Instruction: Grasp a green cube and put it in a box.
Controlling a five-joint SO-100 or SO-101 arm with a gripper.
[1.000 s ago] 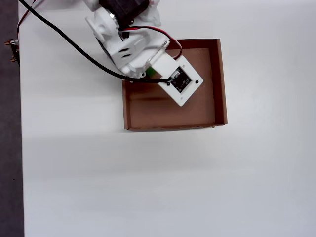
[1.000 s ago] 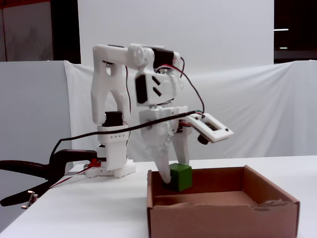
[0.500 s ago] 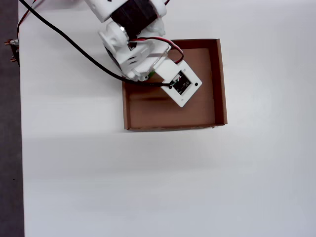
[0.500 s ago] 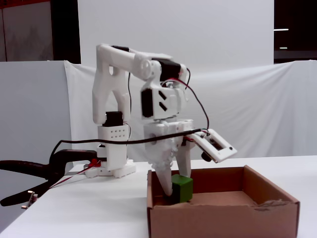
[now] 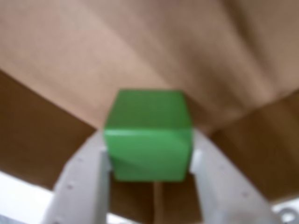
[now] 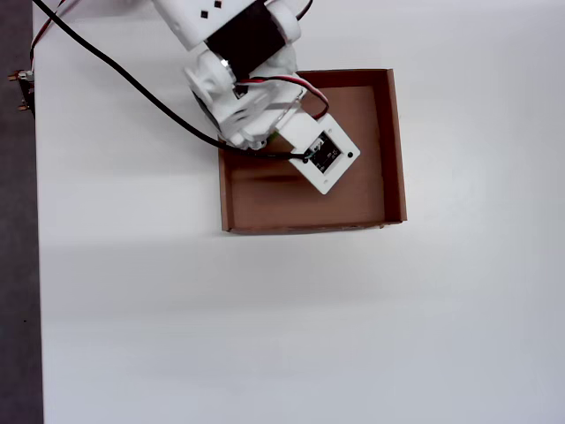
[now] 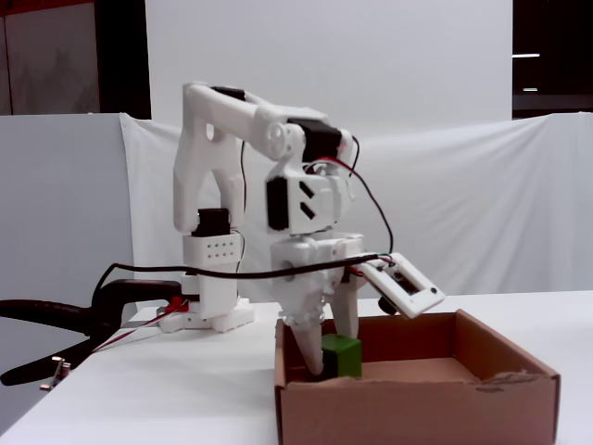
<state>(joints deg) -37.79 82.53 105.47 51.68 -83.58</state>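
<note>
The green cube [image 5: 148,142] sits between my gripper's [image 5: 149,144] two white fingers, which press on its left and right faces. In the fixed view the gripper [image 7: 334,357] reaches down inside the brown cardboard box [image 7: 417,408] near its left wall, with the cube [image 7: 341,356] low between the fingers. The front wall hides the cube's underside, so I cannot tell whether it touches the floor. In the overhead view the arm [image 6: 238,88] and its camera board [image 6: 325,155] hang over the box [image 6: 395,150] and hide the cube. Brown cardboard [image 5: 140,46] fills the wrist view.
The box stands on a white table [image 6: 265,336]. A black cable [image 6: 115,71] runs from the arm across the table's upper left. The arm's base [image 7: 208,297] stands behind the box. A white cloth backdrop [image 7: 463,204] hangs at the back.
</note>
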